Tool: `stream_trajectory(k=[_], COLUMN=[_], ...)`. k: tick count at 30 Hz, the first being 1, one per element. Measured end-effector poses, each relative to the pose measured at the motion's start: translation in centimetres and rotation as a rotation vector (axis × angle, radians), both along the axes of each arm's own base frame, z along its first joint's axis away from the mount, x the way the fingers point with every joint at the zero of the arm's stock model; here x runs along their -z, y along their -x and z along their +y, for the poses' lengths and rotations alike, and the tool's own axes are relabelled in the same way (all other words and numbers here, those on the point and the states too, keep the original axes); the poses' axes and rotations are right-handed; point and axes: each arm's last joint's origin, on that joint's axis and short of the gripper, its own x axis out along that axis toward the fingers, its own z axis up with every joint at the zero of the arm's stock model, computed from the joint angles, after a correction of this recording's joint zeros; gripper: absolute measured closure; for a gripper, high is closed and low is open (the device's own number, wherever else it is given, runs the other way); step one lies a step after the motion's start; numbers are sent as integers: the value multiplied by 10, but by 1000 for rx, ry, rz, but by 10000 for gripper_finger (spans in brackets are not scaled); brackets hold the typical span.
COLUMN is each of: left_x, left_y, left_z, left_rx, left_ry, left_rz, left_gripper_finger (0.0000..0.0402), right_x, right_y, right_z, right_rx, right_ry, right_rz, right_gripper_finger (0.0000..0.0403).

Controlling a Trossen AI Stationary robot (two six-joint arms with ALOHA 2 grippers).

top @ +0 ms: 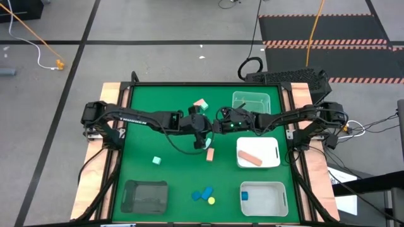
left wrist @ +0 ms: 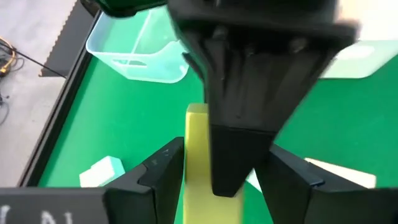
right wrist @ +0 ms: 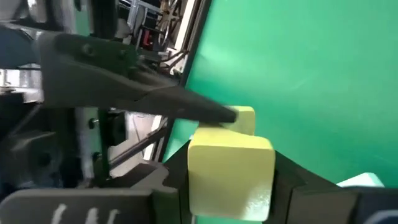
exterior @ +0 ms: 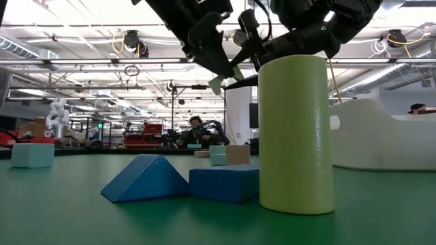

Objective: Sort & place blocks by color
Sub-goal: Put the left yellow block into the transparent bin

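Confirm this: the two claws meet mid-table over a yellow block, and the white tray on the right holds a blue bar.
Wrong colour: the bar in the white tray is salmon pink, per the high view. The left claw and right claw do meet at the yellow block.

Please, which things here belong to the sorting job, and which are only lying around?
Job: yellow block in right gripper, left gripper at it; salmon bar in white tray; blue blocks; mint block; clear tray.
Lying about: orange floor cable; person beyond the table.
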Motion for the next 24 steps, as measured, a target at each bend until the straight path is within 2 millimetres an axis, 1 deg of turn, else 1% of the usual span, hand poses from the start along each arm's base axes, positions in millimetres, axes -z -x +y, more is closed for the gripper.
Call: stream_trajectory(k=[3, 5, 8, 9, 11, 12, 14, 15, 16, 19, 21, 24], left_x=[-4, -9, -21, -22, -19, -22, -25, -26, -26, -18, -19, -14], left_y=[3, 8, 15, 20, 27, 29, 40, 42, 42, 52, 53, 58], left_z=[-4, -6, -7, -6, -4, -3, -1, 0, 0, 2, 2, 3], left_rx=[6, 5, -38, -64, -123, -143, -187, -211, -232, -296, -319, -354], left_ry=[6, 11, 44, 56, 78, 95, 120, 134, 152, 181, 198, 205], left_rz=[-8, -5, -32, -16, 31, 20, 64, 62, 57, 155, 154, 217], left_gripper_finger=[219, 218, 211, 209, 204, 201, 198, 198, 198, 202, 206, 210], right_x=[2, 5, 15, 15, 10, 7, 5, 1, -4, -26, -35, -50], right_y=[2, 4, 9, 9, 10, 12, 16, 19, 24, 40, 59, 86], right_z=[-6, -12, -21, -24, -30, -32, -37, -41, -44, -57, -64, -73], right_rx=[-10, -9, 13, 17, 7, 0, 8, 17, 27, 65, 93, 165], right_ry=[3, 10, -3, 1, 3, 2, 9, 20, 34, 88, 117, 158], right_rz=[31, 65, 144, 142, 122, 116, 126, 115, 114, 83, 126, 179], right_gripper_finger=[297, 297, 297, 297, 297, 297, 297, 297, 297, 297, 297, 297])
